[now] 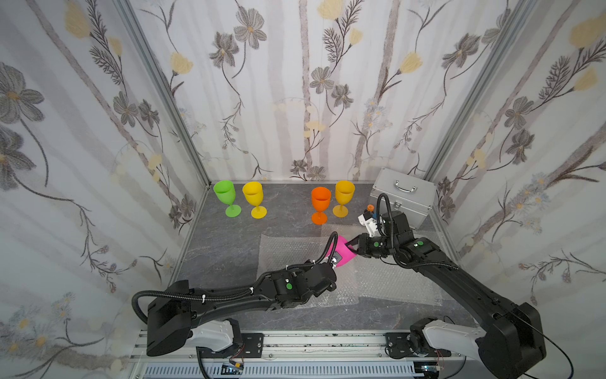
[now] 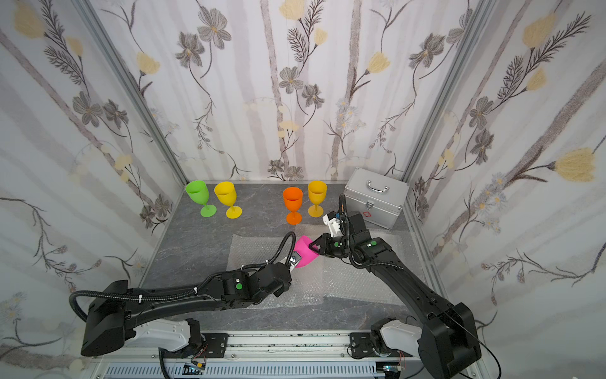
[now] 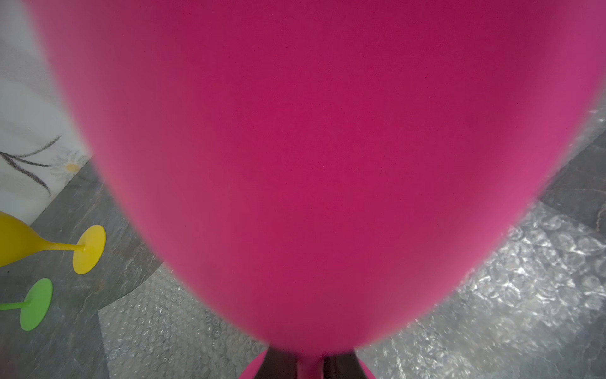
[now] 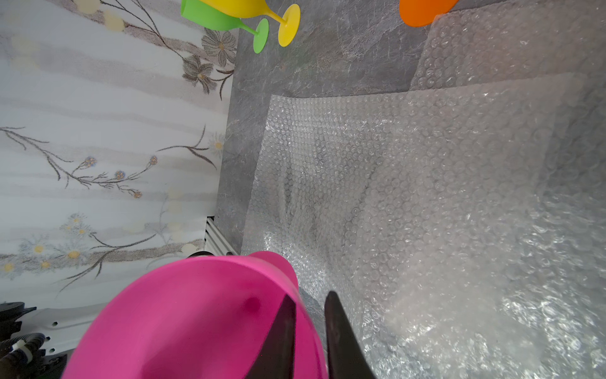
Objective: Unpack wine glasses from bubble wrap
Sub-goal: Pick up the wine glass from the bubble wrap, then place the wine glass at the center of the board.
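Observation:
A hot pink wine glass hangs tilted above the flat sheets of bubble wrap in both top views, held from both ends. My left gripper is shut on its stem, one dark finger on each side, and the pink bowl fills that wrist view. My right gripper is shut on the bowl's rim, one finger inside and one outside the wall. Green, yellow, orange and amber wine glasses stand upright at the back.
A silver metal case stands in the back right corner, with a small orange-capped bottle in front of it beside my right arm. More bubble wrap covers the table's middle and right. Patterned walls close in three sides.

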